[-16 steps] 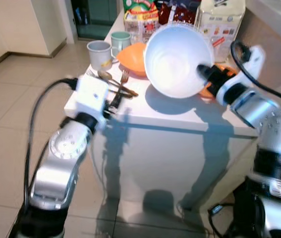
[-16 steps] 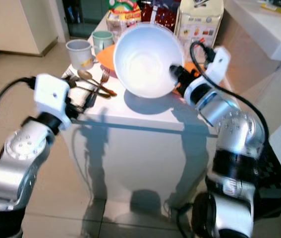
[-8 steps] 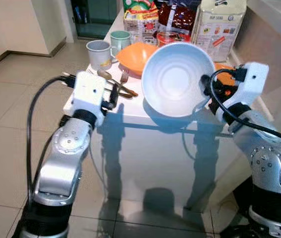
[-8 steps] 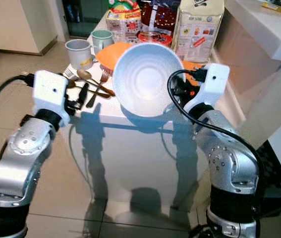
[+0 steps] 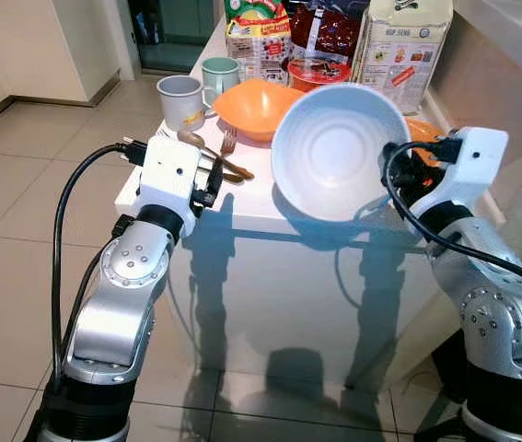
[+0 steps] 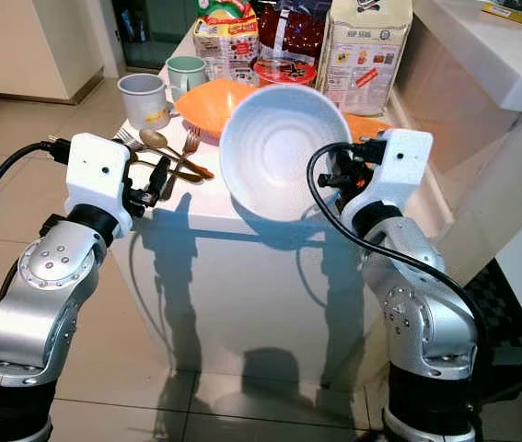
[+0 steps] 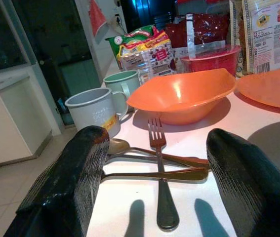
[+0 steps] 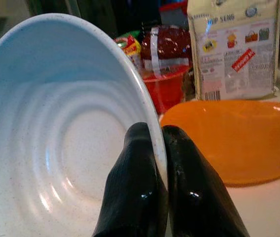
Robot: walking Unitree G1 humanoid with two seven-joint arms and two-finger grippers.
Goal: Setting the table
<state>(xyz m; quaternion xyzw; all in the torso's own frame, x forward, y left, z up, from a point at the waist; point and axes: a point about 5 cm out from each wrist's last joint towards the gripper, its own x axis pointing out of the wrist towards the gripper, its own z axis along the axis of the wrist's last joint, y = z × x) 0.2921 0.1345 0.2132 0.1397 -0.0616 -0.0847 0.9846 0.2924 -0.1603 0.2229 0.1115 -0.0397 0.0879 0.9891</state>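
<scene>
From my head, my right gripper (image 6: 334,180) pinches the right rim of the white bowl (image 5: 339,152), holding it tilted on edge above the near part of the white table (image 5: 242,203), its hollow facing me. My left gripper (image 5: 213,177) hangs at the table's near left corner, just short of the cutlery (image 5: 228,166). Along my left wrist, my fingers (image 7: 68,182) are spread wide, holding nothing; a fork (image 7: 160,182) and spoon (image 7: 125,147) lie crossed between them, with the orange bowl (image 7: 181,94) and two mugs (image 7: 93,109) farther off. Along my right wrist, the fingers (image 8: 137,187) clamp the bowl's rim, an orange plate (image 8: 233,140) beyond to the right.
</scene>
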